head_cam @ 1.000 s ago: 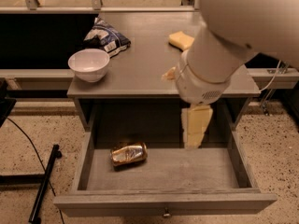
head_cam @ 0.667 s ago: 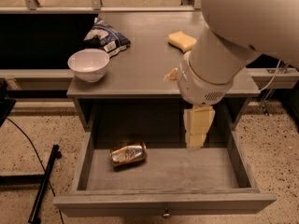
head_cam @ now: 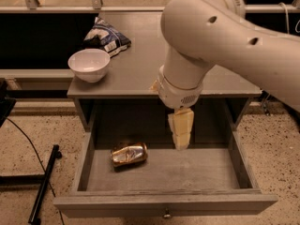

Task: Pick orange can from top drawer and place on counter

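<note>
Grey wood is seen throughout the cabinet. Its top drawer (head_cam: 164,203) is pulled fully out, so the inside is exposed from above. The orange can (head_cam: 129,154) is lying on its side on the drawer floor, left of centre and close to the back, with its dented side turned up. Nothing else is seen in the drawer with it.

The gripper (head_cam: 181,142) is hung straight down from the bulky white arm (head_cam: 220,36). It sits below the level of the counter (head_cam: 136,67) and above the back of the drawer, to the right of the can and clear of it. It is seen as 1 pale column, so whether the jaws are apart or together cannot be told. The vertical pose is judged to suit a reach from above, since the drawer walls block a sideways approach.

On the counter, 1 white bowl (head_cam: 89,64) is set at the left front corner and 1 dark snack bag (head_cam: 107,37) behind it. The middle and front are left bare, and a place for the can could be found there.

The pick is judged not yet begun. A shift to the left and a descent would be needed, and a can on its side may be rolled if it is touched off-centre.
</note>
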### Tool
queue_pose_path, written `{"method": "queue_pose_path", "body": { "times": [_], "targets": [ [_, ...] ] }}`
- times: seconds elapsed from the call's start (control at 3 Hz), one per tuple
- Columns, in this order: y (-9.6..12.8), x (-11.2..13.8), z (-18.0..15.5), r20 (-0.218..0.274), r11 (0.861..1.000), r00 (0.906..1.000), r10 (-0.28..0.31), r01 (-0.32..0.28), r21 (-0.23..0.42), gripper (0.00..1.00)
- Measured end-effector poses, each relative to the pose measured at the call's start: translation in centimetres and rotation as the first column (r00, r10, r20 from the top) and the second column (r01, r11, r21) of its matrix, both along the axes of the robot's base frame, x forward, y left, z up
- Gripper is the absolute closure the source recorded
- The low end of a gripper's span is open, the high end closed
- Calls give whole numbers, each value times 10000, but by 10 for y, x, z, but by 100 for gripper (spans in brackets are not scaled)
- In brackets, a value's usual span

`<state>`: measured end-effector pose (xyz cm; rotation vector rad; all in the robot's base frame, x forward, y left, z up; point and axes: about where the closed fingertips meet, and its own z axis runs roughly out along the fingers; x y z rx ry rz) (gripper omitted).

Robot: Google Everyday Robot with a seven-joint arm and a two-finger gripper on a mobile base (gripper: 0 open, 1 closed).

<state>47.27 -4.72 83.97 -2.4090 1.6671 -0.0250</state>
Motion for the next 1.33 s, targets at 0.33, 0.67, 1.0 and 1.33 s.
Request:
{"method": "queue_pose_path", "body": {
  "times": [0.33, 0.67, 1.0, 1.33],
  "targets": [
    [7, 24, -52, -417, 9989, 9987, 290, -305, -357, 0],
    [10, 37, -93, -536, 9992, 9980, 333, -345, -224, 0],
    [24, 40, -103, -84, 9985, 9985, 535, -534, 137, 0],
    [45, 42, -114, 332, 9983, 9982, 490, -500, 302, 0]
  ]
}}
